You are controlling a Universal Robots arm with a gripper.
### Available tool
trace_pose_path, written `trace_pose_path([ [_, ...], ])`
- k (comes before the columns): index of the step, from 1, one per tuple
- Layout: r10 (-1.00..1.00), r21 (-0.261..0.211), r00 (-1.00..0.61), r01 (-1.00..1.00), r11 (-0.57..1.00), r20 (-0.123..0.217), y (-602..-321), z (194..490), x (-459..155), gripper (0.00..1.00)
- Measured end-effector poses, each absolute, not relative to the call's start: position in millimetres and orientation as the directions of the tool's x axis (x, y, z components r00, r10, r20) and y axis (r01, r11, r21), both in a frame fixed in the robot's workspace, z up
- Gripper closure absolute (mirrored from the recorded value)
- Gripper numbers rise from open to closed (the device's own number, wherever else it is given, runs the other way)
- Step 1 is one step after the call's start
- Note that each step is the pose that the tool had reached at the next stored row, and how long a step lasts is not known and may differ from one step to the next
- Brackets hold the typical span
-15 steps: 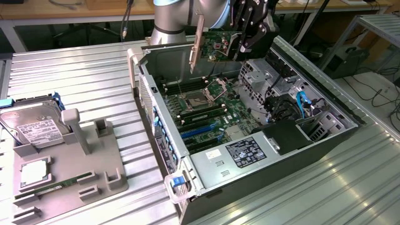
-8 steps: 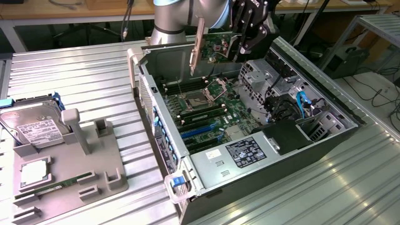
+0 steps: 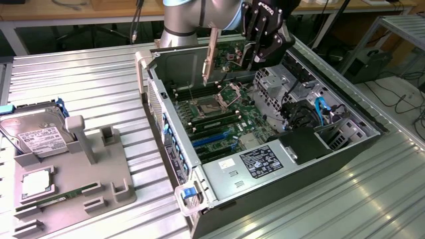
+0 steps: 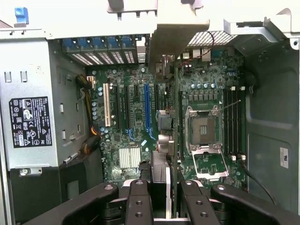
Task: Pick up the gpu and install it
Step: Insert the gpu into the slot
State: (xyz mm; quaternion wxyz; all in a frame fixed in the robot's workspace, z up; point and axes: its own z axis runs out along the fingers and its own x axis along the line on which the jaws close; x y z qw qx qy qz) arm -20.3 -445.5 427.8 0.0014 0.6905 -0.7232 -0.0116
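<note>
You've got the black gripper point(image 3: 252, 56) clenched on the flat green circuit-board gpu with the silver bracket point(image 3: 231, 50), held on edge above the motherboard inside the open black tower case point(image 3: 345, 149). The print on the black power-supply label point(image 3: 262, 162) is unreadable. The case sits on a ribbed metal table point(image 3: 79, 79), with wooden benches point(image 3: 66, 7) behind it.

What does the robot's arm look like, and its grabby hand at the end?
The arm is a fat, round tube in shiny silver-grey. The gripper at its end is black and blocky, with white letters printed on its side. In the wrist view, its two black fingers are chunky bars dotted with small round silver screws.
</note>
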Motion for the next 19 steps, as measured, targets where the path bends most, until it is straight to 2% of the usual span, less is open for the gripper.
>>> trace_pose_path([
  [19,-0.999,0.013,-0.036,-0.999,0.036,-0.018,-445.5,422.4,-20.3,0.72],
])
